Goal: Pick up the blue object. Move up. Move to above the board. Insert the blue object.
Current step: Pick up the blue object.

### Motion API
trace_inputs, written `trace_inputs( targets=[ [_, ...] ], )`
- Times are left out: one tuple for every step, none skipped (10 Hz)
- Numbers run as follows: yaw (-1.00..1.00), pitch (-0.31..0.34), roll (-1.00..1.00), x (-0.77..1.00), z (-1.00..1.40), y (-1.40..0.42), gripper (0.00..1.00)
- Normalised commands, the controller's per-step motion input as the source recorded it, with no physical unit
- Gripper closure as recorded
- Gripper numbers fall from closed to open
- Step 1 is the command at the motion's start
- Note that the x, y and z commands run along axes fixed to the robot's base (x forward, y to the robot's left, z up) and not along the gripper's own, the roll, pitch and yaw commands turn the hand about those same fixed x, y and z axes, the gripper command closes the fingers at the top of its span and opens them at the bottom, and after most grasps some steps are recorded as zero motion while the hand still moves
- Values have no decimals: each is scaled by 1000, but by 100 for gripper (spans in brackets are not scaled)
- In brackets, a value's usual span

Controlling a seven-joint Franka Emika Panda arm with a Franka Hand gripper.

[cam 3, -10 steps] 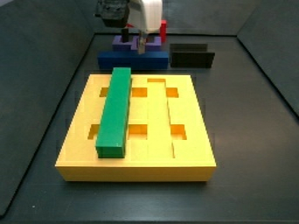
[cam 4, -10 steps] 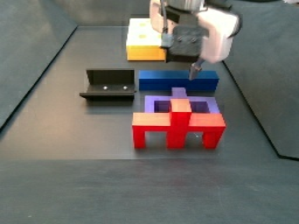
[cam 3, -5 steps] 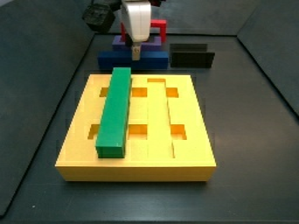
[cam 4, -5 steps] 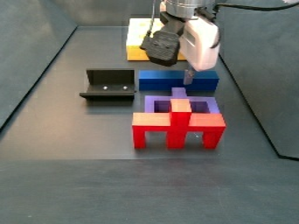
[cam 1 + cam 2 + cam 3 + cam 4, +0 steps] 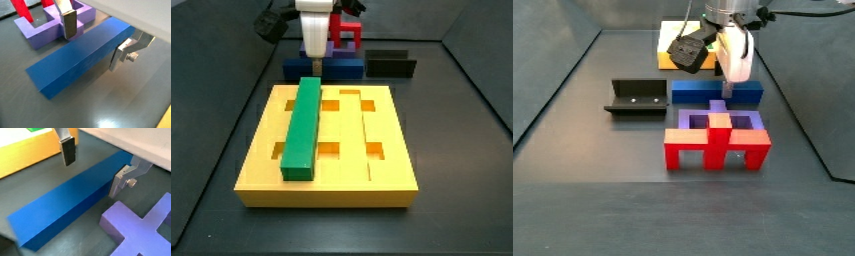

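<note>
The blue object (image 5: 80,60) is a long dark blue bar lying flat on the floor between the board and the purple block; it shows in both wrist views (image 5: 67,213) and both side views (image 5: 344,69) (image 5: 700,95). My gripper (image 5: 95,40) is open and straddles the bar, one finger on each long side, holding nothing; it also shows in the wrist view (image 5: 93,168) and the side views (image 5: 315,58) (image 5: 734,78). The yellow board (image 5: 385,150) lies in front of it, with a green bar (image 5: 302,125) in one groove.
A purple block (image 5: 716,123) with a red piece (image 5: 714,150) stands right beside the blue bar, close to one finger (image 5: 69,25). A small black open box (image 5: 636,97) sits on the floor nearby. Dark walls close in the floor.
The gripper has turned at the wrist and shifted a little along the blue bar. It stays open, and the bar has not moved.
</note>
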Motion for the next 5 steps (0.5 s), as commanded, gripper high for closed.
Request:
trace_inputs(
  targets=[
    [-200, 0, 33, -183, -71, 0, 0],
    [-26, 0, 0, -20, -83, 0, 0],
    [0, 0, 0, 0, -46, 3, 0],
    [0, 3, -11, 214, -3, 0, 0],
    [-9, 4, -40, 226, 0, 31, 0]
  ],
)
